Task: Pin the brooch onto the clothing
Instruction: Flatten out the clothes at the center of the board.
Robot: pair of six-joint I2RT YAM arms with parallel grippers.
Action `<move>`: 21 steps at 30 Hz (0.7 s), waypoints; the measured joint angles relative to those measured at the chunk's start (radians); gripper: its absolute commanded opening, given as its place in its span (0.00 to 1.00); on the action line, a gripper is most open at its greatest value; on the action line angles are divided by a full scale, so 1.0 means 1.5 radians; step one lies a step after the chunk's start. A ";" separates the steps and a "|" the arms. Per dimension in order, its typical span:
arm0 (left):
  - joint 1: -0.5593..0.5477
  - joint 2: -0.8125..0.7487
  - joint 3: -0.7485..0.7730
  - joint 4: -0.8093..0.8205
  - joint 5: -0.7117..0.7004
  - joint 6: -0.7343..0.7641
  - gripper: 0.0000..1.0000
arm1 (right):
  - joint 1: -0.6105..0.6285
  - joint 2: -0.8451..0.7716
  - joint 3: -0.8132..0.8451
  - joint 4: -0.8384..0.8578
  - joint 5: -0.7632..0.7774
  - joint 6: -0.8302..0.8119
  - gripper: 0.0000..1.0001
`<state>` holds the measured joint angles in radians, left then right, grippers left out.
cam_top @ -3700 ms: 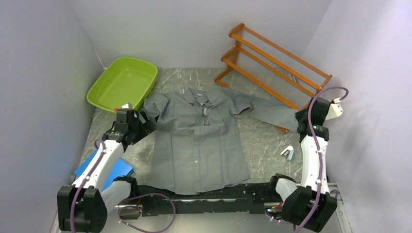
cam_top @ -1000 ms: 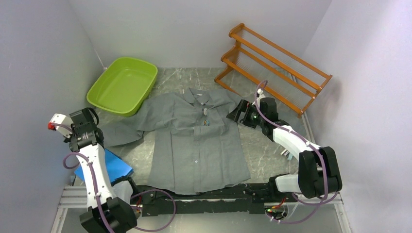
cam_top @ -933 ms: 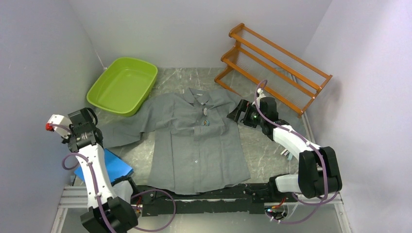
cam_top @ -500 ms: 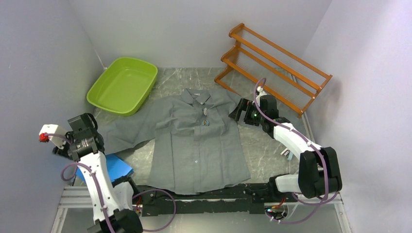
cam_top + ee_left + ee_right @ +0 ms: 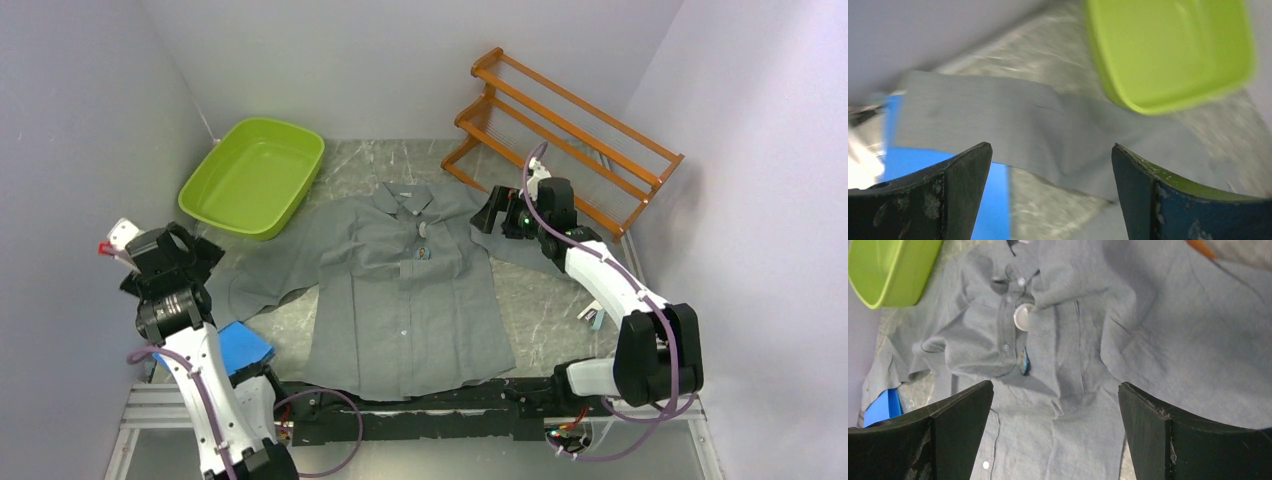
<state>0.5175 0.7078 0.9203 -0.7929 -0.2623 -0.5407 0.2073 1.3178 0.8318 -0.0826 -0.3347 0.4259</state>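
The clothing point(image 5: 405, 290), a dark-grey button-up shirt, lies spread flat on the table with its collar at the back. A small blue brooch point(image 5: 424, 251) sits on its chest by the placket, just below a pale round disc point(image 5: 422, 229). The right wrist view shows both the brooch point(image 5: 1025, 361) and the disc point(image 5: 1022, 318). My left gripper point(image 5: 205, 258) hangs open above the end of the left sleeve point(image 5: 998, 110), holding nothing. My right gripper point(image 5: 487, 215) hovers open over the shirt's right shoulder, its fingers point(image 5: 1158, 440) wide apart and empty.
A lime-green tub point(image 5: 252, 176) stands at the back left, close to the left sleeve. A wooden rack point(image 5: 570, 130) fills the back right corner. A blue flat object point(image 5: 245, 345) lies under the left arm. A small white item point(image 5: 594, 316) rests on the table at the right.
My left gripper has stayed open, and the left sleeve now lies stretched out to the left. The left arm drew back. The right gripper came down slightly.
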 measured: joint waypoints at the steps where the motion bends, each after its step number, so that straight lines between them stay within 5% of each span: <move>1: 0.000 0.009 0.000 0.011 0.051 0.002 0.95 | 0.001 0.003 0.011 0.000 -0.005 -0.004 1.00; 8: -0.028 0.104 -0.029 0.179 0.378 -0.045 0.93 | 0.007 0.033 0.041 0.004 -0.032 -0.010 1.00; 18: -0.366 0.397 0.112 0.261 0.396 -0.034 0.89 | 0.016 0.048 -0.040 0.021 -0.125 0.008 1.00; 21: -0.452 0.536 0.233 0.264 0.382 -0.010 0.69 | 0.020 0.043 -0.079 0.021 -0.143 0.010 1.00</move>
<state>-0.1600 1.5112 1.2705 -0.3969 0.3111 -0.5564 0.2375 1.3827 0.7139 -0.0509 -0.5495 0.4416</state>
